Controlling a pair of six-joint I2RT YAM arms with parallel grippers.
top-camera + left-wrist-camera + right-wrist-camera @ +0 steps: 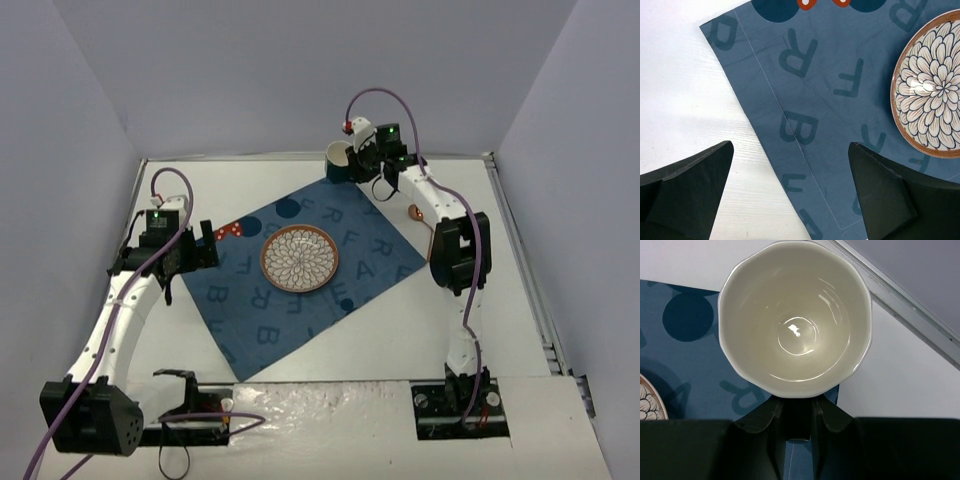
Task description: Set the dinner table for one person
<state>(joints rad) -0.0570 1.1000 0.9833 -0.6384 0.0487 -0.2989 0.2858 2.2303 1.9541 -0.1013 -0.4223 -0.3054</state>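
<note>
Cup going down at the placemat's far corner.
Top view: desk [510,300] carries placemat [250,310], plate [300,258] at its centre, cup [338,160] at the far corner. Left wrist: left jaws spread, empty, over the placemat's edge. Right wrist: right jaws pinching the cup's near side. Next, probably: set it upright, then release.

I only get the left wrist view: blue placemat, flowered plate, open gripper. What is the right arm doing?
Observer: The right gripper is shut on a cup at the far corner of the placemat.
Operator: Anything in the cup?
Observer: No; the right wrist view shows its cream inside empty.
Operator: Is the plate centred on the placemat?
Observer: Roughly; the top view shows the plate near the placemat's middle.
</note>
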